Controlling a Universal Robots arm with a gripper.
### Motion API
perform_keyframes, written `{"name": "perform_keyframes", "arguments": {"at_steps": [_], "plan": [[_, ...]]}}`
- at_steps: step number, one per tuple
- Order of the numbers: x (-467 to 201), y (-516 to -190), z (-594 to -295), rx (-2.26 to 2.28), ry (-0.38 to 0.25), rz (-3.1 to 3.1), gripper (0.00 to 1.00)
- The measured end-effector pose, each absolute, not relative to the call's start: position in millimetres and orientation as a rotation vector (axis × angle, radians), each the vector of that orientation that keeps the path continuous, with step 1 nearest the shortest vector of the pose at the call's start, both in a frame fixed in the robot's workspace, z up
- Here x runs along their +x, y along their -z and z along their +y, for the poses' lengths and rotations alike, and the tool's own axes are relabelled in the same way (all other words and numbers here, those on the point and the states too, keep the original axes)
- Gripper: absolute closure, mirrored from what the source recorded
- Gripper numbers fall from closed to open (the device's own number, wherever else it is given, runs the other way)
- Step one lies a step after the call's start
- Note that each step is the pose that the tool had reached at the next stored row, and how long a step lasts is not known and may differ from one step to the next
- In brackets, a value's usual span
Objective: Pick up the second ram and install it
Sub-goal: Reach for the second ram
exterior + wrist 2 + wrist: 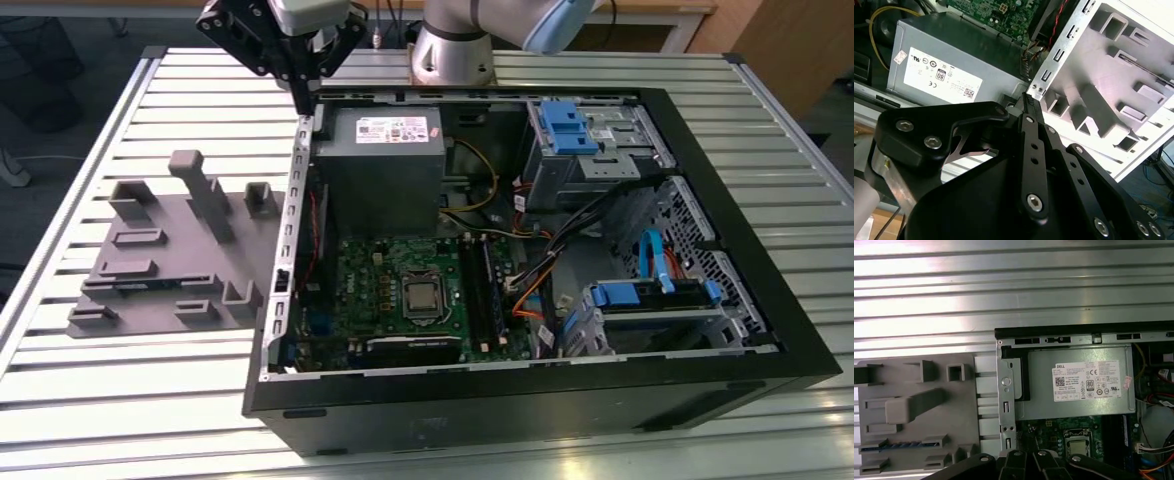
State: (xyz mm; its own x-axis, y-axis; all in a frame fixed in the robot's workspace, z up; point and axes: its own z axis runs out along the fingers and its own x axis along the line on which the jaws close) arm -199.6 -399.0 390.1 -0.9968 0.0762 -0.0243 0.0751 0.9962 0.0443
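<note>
The second ram is a thin blue-green stick lying in a slot at the near corner of the grey holder; in the exterior view it is a dark strip on that holder. My gripper hangs above the far-left corner of the open computer case, over the metal edge beside the power supply. Its black fingers are pressed together with nothing between them, and the tip points at the case's metal rim. The ram is well away from the gripper, toward the exterior view's left and nearer the camera.
Inside the case lie the green motherboard with its long black slot rails, loose cables and blue drive bays. The holder's upright posts rise beside the case. All of this stands on a slatted metal table.
</note>
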Motion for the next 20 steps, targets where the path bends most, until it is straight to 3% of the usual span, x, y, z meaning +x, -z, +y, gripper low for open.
{"name": "perform_keyframes", "arguments": {"at_steps": [20], "plan": [[-211,-390,-399,0.118,-0.068,3.113,0.89]]}}
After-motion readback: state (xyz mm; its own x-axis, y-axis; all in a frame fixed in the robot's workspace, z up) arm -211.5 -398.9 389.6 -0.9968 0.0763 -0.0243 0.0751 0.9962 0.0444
